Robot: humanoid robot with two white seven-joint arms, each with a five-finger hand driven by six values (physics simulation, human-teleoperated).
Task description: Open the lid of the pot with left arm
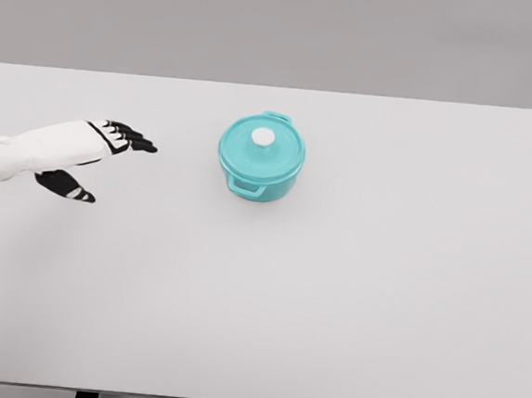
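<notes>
Teal pot [261,159], lid [262,144] on, is sitting well right of the left hand [118,137], its fingers extended and holding nothing.

No text, label, brand, number or sign can be read anywhere. The teal pot [261,157] and its lid [262,145] look unmarked, though any fine print there might be too small to show.
</notes>
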